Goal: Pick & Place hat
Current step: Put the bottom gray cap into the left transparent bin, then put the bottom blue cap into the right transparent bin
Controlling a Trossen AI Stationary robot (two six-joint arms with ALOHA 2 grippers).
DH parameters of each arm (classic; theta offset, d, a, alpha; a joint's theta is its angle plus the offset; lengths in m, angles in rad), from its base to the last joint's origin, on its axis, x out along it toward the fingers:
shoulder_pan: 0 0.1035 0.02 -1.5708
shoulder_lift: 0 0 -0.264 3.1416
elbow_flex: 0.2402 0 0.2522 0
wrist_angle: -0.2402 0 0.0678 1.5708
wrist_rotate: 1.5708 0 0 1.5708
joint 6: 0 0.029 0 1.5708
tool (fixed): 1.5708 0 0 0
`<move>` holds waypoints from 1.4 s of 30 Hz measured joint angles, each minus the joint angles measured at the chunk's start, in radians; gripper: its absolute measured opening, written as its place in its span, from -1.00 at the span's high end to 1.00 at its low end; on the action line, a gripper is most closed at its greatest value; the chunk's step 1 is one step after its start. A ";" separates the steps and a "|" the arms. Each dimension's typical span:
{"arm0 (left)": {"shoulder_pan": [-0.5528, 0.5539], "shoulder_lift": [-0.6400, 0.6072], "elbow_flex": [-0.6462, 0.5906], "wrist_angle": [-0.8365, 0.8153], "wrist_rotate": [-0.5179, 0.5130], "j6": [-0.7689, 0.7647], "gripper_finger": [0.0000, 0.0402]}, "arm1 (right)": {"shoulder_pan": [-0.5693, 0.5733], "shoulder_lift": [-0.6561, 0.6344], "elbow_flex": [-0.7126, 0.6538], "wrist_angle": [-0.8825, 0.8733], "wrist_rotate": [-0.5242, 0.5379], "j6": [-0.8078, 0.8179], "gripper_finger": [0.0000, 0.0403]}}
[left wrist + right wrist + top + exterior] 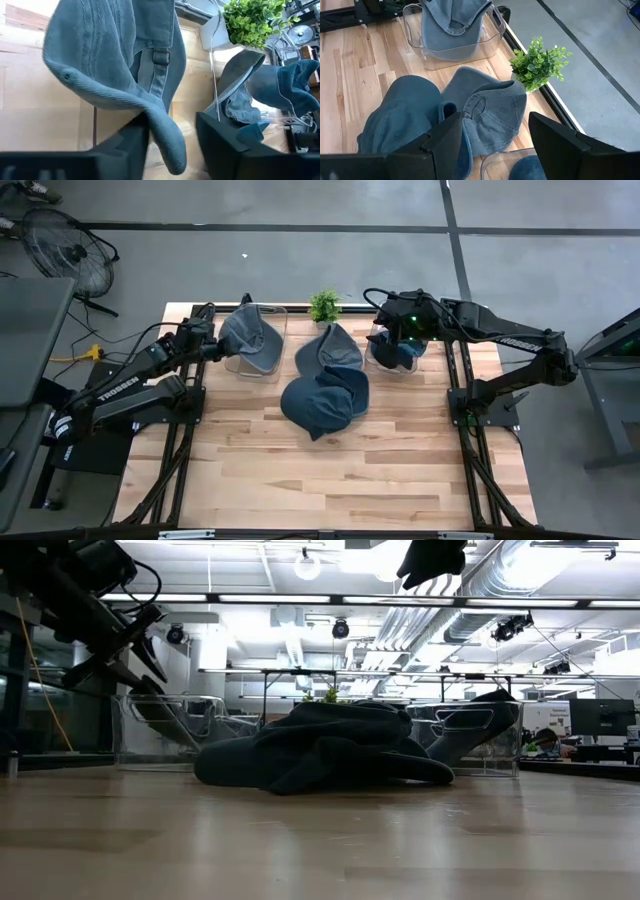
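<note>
- The left gripper (pixel 222 348) reaches over the clear plastic bin (pixel 281 315) on the left side of the wooden table (pixel 300 480), its fingers parted around the edge of a grey-blue denim cap (pixel 250 338) that hangs into that bin.
- In the left wrist view the cap's edge (pixel 165 137) sits loosely between the two parted dark fingers (pixel 127 145), the crown and its adjuster strap (pixel 160 56) draped beyond them.
- The right gripper (pixel 395 338) hovers over a second clear bin (pixel 372 358) on the right side of the table, where a darker blue cap (pixel 395 356) lies inside; its fingers stand apart with nothing between them in the right wrist view.
- Between the two bins, a pile of caps (pixel 325 402) rests on the bare wood, a lighter grey one (pixel 332 348) on the far side overlapping darker blue ones nearer the table's middle.
- A small potted green plant (pixel 323 305) stands at the far edge of the table, between the bins.
- From table height the pile of caps (pixel 330 745) shows as a low dark mound, with the bins just behind it on either side.
- A floor fan (pixel 62 245) stands on the grey floor beyond the table's left corner.
</note>
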 joint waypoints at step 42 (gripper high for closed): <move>0.000 -0.024 0.286 -0.051 0.013 0.281 -0.28 | -0.028 0.000 0.000 -0.057 0.043 0.067 -0.11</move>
